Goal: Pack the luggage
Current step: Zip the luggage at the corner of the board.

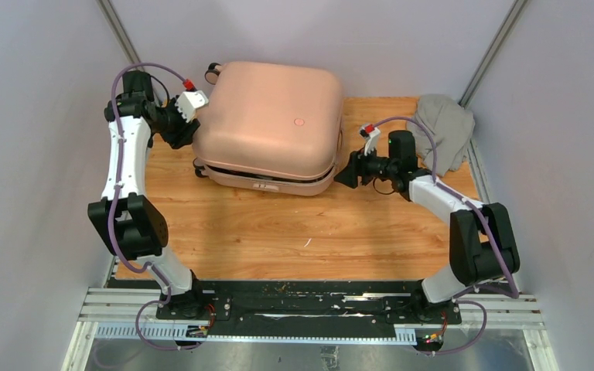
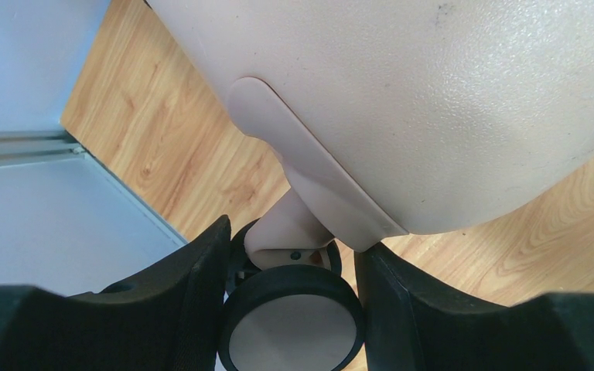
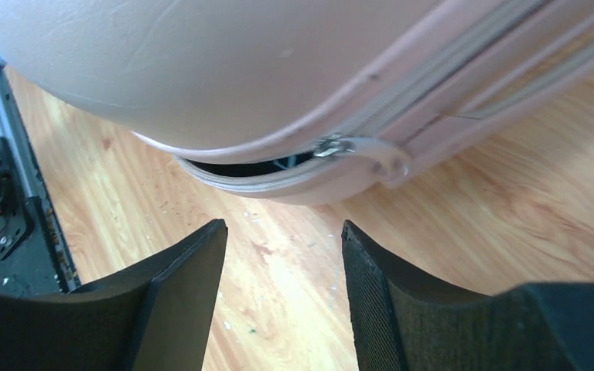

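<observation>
Pink hard-shell luggage is lying flat at the back of the wooden table, a bit left of centre, with the little round emblem facing up. The lid's down, but it isn't zipped all the way. On the near right corner the right wrist view shows a gap in the zip with dark lining behind it, and the zipper pull sits right at the end of that gap.

The left gripper is up against the left side of the case. From its wrist cam, a black caster wheel sits right between the fingers and both pads look pressed against its sides, so it's clamped on that wheel at about a medium width.

The right gripper is low over the table just off the right corner of the case, pointing at it. Its jaws are fairly wide apart with nothing between them but bare wood, and it isn't touching the shell.

A grey cloth bundle sits in the far right corner of the table, well apart from the case, behind the right arm.
</observation>
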{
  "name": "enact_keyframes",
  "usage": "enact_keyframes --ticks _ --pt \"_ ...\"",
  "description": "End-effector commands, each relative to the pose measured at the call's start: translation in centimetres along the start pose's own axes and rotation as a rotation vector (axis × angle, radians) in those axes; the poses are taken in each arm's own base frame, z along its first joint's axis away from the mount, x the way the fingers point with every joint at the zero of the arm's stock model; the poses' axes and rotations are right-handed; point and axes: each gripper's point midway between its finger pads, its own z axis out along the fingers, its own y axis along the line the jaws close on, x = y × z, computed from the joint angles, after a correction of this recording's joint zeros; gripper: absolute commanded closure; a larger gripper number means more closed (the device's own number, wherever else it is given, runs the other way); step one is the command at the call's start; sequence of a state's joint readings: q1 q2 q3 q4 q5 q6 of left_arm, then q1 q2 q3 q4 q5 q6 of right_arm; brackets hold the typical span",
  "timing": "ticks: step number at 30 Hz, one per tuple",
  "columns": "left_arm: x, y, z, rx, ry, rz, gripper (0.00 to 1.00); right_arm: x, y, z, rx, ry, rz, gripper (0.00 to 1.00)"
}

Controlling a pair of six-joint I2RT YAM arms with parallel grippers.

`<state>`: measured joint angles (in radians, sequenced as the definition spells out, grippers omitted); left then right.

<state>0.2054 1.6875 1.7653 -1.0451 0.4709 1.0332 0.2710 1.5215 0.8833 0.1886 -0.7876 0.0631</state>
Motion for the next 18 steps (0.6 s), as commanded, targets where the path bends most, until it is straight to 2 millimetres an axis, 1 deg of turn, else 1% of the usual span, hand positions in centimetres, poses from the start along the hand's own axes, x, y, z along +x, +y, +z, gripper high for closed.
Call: enact_keyframes --ticks 1,3,7,11,14,18 --pt "-0.9 3.0 -2.9 -0.154 -0.033 -0.021 1.00 -1.1 -2.1 -2.0 0.033 -0.047 -0.037 0.39" --pt "-0.9 3.0 -2.7 -0.150 -0.033 -0.019 1.00 -1.4 -2.1 -1.8 -0.009 -0.034 -0.065 0.38" --pt "-0.6 2.9 -2.3 -0.142 -0.026 -0.024 1.00 -1.0 -2.2 -0.4 -0.124 0.007 -0.064 0.38" --pt "-0.4 2.9 -2.2 -0.141 -0.019 -0.016 1.00 -1.2 -1.8 0.5 -0.221 0.006 -0.059 0.38" --pt "-0.3 3.0 -2.2 -0.141 -0.012 -0.008 1.00 -1.6 -2.0 0.9 -0.243 0.001 -0.065 0.38" --pt "-0.4 3.1 -2.2 -0.141 -0.015 -0.008 1.00 -1.5 -2.1 1.5 -0.281 0.004 -0.057 0.40"
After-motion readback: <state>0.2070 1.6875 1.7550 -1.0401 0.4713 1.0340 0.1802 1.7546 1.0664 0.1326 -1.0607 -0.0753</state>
